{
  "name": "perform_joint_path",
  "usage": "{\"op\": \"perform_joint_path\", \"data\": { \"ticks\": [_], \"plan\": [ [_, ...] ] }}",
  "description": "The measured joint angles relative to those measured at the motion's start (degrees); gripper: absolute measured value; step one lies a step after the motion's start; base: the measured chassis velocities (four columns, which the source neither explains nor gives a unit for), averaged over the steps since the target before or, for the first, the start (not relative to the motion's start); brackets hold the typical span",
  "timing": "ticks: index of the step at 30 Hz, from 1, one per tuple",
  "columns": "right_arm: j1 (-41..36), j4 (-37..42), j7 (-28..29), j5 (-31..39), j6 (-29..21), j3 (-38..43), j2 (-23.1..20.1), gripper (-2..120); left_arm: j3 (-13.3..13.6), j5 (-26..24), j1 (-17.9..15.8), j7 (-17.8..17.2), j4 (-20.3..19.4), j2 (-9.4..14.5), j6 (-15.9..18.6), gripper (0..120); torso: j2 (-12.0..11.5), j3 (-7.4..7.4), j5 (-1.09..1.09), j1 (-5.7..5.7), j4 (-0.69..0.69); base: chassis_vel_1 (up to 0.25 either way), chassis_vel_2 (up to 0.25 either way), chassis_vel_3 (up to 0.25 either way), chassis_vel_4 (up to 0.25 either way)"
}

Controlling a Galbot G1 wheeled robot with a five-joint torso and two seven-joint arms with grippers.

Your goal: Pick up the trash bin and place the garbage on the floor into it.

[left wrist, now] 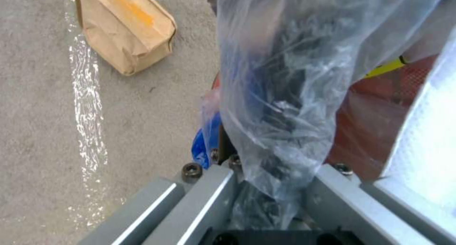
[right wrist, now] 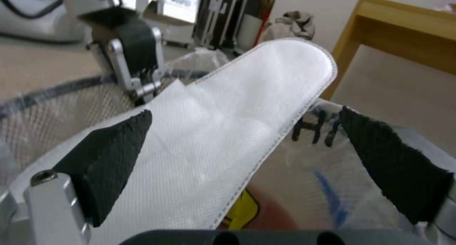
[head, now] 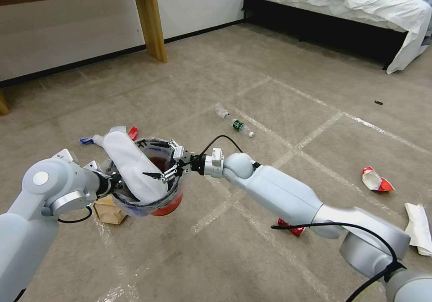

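Note:
The trash bin (head: 168, 202), a small red bucket lined with a clear bag (left wrist: 280, 95), hangs just above the floor (head: 252, 257). My left gripper (head: 112, 181) is shut on its near rim and liner. A flat white slipper (head: 129, 163) leans in the bin with its end sticking out over the rim. My right gripper (head: 158, 160) is open right above the bin; in the right wrist view its black pads (right wrist: 109, 159) stand on either side of the slipper (right wrist: 228, 138) without touching it. Black lettering (right wrist: 313, 131) marks the liner.
Garbage on the carpet: a brown paper bag (head: 108, 210) beside the bin, a clear bottle (head: 221, 111), a green-labelled bottle (head: 240, 126), a red-and-white wrapper (head: 375, 179), crumpled paper (head: 418, 227), a red wrapper (head: 290, 227) under my right arm. A wooden table leg (head: 150, 18) stands far left, a bed (head: 342, 5) far right.

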Motion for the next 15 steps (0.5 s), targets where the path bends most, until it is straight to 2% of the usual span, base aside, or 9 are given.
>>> {"op": "perform_joint_path", "data": {
  "ticks": [9, 15],
  "plan": [
    [4.0, -2.1, -2.8, -3.4, 1.8, -1.4, 0.7, 100, 0.3, 0.4, -0.1, 0.4, 0.3, -0.3, 0.2, 0, 0.0, 0.0, 0.0, 0.0, 0.0, 0.0, 0.0, 0.0, 0.0],
    [5.4, -0.5, -2.9, -3.4, 2.3, -0.1, 0.7, 100, 0.4, 0.8, -0.3, 0.2, 1.1, -0.8, 0.3, 0, 0.0, 0.0, 0.0, 0.0, 0.01, 0.0, 0.0, 0.0, 0.0]
  ]
}}
